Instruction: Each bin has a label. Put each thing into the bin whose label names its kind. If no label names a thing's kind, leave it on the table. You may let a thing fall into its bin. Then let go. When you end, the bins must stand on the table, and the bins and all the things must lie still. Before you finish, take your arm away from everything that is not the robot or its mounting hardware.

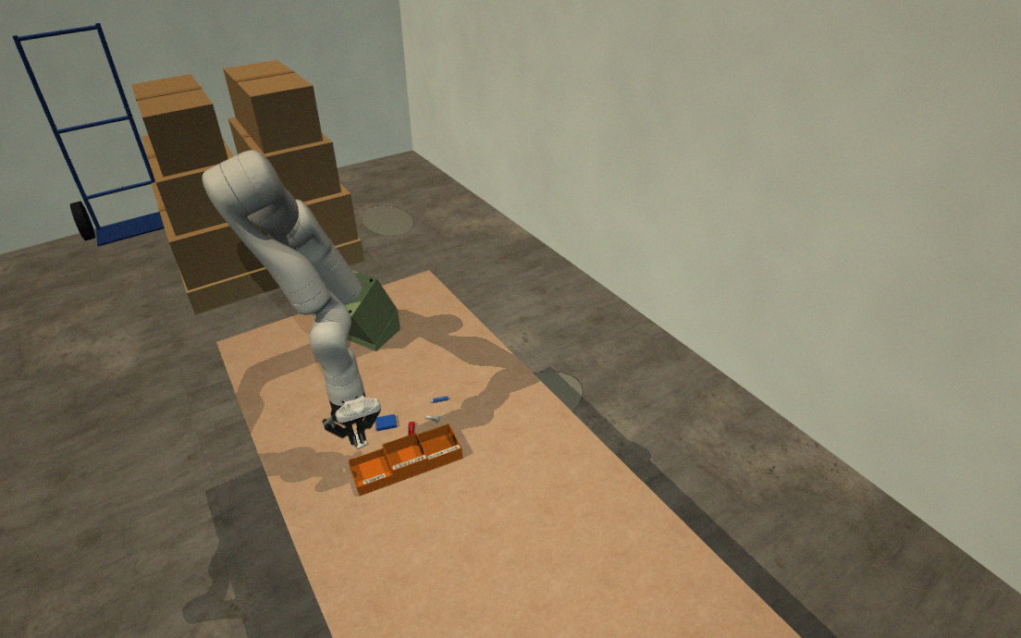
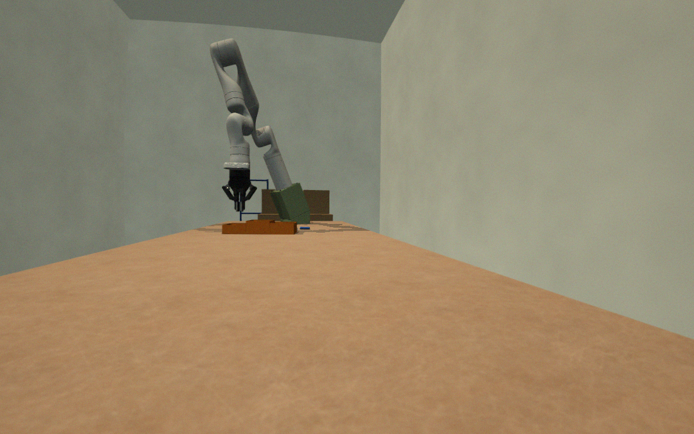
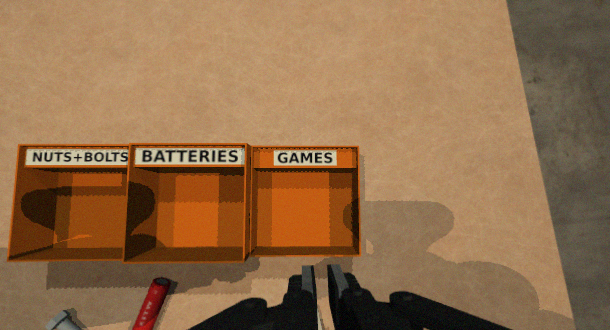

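My gripper is shut, with only a narrow empty gap, above the table behind the GAMES bin. A white domino lies below the fingers, mostly hidden. The BATTERIES bin and NUTS+BOLTS bin stand beside it in a row. No thing shows in the bins. A red battery and a grey bolt lie behind them. A blue box-like thing and a small blue cylinder lie farther back.
The arm's green base stands at the back of the table. The table's edge is near the GAMES bin's outer side. Stacked cartons and a blue hand truck stand on the floor behind.
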`<state>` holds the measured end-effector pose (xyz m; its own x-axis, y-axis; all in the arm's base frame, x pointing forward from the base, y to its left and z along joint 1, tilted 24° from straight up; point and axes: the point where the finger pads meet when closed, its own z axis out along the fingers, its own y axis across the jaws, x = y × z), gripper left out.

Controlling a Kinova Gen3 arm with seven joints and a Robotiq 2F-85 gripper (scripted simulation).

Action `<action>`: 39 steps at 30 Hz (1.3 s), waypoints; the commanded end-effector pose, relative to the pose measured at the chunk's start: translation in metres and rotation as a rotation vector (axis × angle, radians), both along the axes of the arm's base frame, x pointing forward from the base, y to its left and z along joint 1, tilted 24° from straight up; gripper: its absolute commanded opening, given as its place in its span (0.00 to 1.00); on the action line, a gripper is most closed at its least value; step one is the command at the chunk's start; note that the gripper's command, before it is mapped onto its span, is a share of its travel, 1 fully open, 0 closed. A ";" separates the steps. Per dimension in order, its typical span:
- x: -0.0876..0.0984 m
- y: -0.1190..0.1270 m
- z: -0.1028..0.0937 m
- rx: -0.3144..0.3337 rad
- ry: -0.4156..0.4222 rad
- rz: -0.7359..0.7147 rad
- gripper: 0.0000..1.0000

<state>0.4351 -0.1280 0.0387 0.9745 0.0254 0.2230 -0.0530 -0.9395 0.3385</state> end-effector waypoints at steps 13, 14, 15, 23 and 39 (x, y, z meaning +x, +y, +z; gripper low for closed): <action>0.000 0.000 0.001 0.000 -0.001 0.000 0.09; 0.000 0.000 0.001 0.000 -0.001 0.000 0.09; 0.000 0.000 0.001 0.000 -0.001 0.000 0.09; 0.000 0.000 0.001 0.000 -0.001 0.000 0.09; 0.008 0.066 -0.022 0.000 -0.001 0.000 0.09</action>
<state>0.4411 -0.0779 0.0224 0.9731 0.0012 0.2305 -0.0784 -0.9386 0.3360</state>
